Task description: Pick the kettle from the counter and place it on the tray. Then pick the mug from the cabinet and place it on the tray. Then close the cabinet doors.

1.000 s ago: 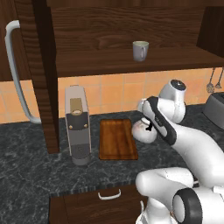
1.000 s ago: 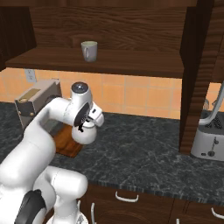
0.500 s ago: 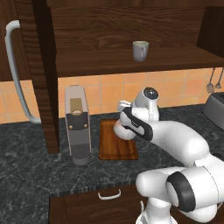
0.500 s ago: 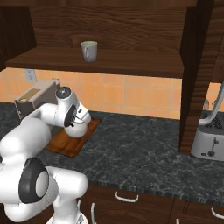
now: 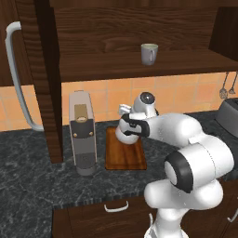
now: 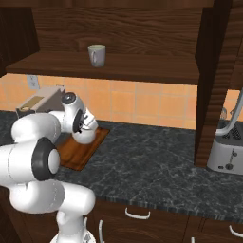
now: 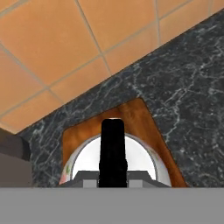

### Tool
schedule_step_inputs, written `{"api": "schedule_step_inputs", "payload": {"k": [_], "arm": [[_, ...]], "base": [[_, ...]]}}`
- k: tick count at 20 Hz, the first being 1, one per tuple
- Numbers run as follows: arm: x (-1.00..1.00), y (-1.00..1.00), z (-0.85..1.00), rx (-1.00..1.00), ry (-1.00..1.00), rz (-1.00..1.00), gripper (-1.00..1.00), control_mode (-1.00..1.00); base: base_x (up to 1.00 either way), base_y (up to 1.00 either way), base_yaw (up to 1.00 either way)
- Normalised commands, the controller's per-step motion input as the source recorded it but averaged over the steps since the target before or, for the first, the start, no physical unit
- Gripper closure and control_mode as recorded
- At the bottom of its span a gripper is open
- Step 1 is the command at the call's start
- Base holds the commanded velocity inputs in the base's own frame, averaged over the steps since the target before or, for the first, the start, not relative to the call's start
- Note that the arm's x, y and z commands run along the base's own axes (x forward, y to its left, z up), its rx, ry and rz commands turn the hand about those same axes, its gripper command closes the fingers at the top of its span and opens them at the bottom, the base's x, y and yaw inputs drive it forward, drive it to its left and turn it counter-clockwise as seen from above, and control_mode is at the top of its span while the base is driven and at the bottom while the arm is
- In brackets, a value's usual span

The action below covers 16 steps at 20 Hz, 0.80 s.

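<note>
Kettle (image 7: 113,164) hangs directly under the gripper (image 5: 124,130), right over the tray (image 5: 124,158), and that vertical line is the relation the set-down turns on. In the hand view the thin black handle (image 7: 113,151) runs straight up the middle from the jaws, its long axis pointing toward the tray's far corner and the tiled wall (image 7: 65,48). White body sits within the tray's rim on both sides (whether its base is touching the wood or a shade above, I cannot tell from here). The jaws are drawn narrow and pinching that handle, nothing else in them. From the right base view the kettle sits over the rear part of the board. My read: what's left here is a straight drop and release. Mug (image 5: 149,53) waits upright on the cabinet (image 5: 139,28) shelf, well above.
</note>
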Motion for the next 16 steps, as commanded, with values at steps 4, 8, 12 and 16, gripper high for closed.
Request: {"api": "schedule_step_inputs", "payload": {"k": [4,8,12,16], "arm": [[0.32,0.0,-0.42,0.0,0.0,-0.02,1.0,-1.0],[0.19,0.08,-0.4,0.0,0.0,-0.01,1.0,-1.0],[0.14,0.1,-0.35,0.0,0.0,0.0,1.0,-1.0],[-0.01,0.01,-0.1,0.0,0.0,0.0,-1.0,-1.0]], "base": [[0.0,0.0,0.0],[0.0,0.0,0.0],[0.0,0.0,0.0],[0.0,0.0,0.0]]}}
